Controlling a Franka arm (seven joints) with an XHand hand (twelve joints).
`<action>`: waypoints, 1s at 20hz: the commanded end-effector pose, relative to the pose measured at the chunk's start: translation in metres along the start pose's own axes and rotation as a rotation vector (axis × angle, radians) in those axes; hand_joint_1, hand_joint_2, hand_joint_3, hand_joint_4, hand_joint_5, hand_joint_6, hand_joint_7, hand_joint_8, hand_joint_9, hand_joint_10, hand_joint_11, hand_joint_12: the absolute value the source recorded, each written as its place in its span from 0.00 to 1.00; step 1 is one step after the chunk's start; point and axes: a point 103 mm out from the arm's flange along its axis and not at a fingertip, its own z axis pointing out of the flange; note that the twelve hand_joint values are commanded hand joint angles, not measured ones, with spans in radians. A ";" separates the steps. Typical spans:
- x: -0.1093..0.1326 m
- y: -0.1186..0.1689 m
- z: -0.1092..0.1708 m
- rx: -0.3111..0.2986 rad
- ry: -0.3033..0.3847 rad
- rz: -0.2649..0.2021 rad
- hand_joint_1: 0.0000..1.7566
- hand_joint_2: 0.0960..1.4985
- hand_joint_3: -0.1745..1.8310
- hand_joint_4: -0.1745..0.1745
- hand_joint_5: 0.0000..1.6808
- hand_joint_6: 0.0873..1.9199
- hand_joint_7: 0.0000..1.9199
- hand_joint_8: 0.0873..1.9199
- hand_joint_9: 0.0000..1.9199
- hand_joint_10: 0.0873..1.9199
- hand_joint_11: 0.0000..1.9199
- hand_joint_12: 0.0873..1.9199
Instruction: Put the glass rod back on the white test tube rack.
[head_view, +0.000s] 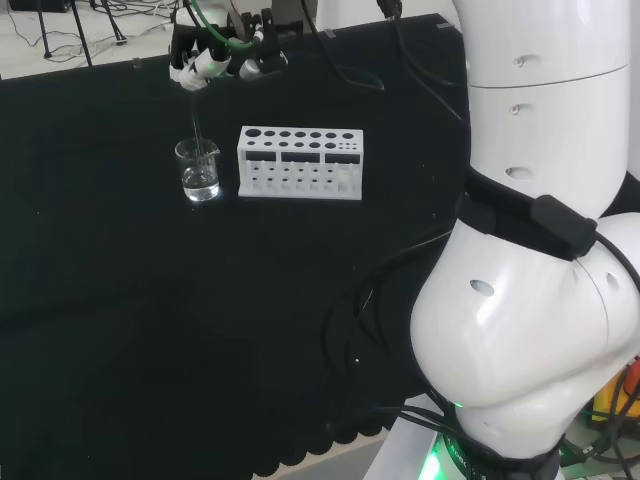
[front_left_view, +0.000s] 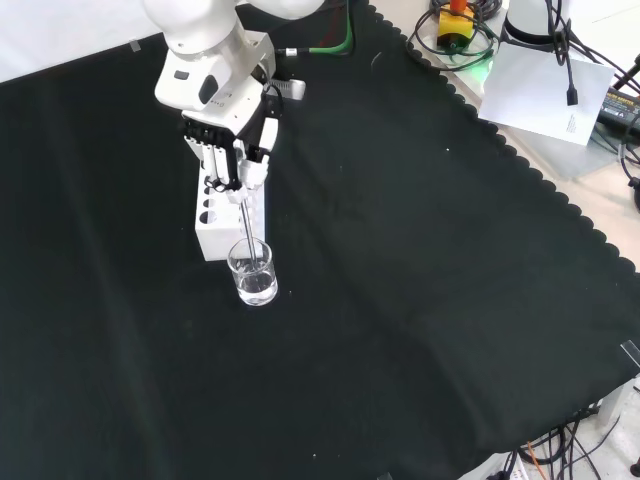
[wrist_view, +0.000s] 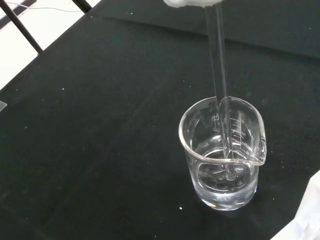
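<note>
The clear glass rod (wrist_view: 220, 75) stands nearly upright with its lower end in a small glass beaker (wrist_view: 222, 160) that holds a little clear liquid. My hand (head_view: 215, 62) is above the beaker (head_view: 198, 170) with its fingers curled on the rod's top (head_view: 194, 118). In the front view the hand (front_left_view: 232, 150) hangs over the far end of the white test tube rack (front_left_view: 215, 235), and the rod (front_left_view: 247, 230) runs down into the beaker (front_left_view: 253, 273). In the head view the rack (head_view: 300, 163) stands just right of the beaker.
The arm's big white links (head_view: 540, 250) stand at the right of the head view. Cables (front_left_view: 460, 30) and white paper (front_left_view: 545, 90) lie beyond the cloth's scalloped edge in the front view. Open black cloth (front_left_view: 420, 270) spreads around the beaker and rack.
</note>
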 end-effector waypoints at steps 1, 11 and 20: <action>-0.005 -0.004 -0.007 -0.013 -0.008 0.011 0.74 0.70 0.07 0.00 0.73 0.09 0.57 0.59 0.81 0.52 0.82 0.47; -0.006 -0.015 -0.026 -0.050 0.010 0.020 0.74 0.70 0.07 0.00 0.74 0.09 0.57 0.59 0.81 0.52 0.82 0.47; -0.007 -0.048 -0.077 -0.122 0.019 0.050 0.74 0.70 0.07 0.00 0.74 0.09 0.57 0.59 0.81 0.52 0.82 0.47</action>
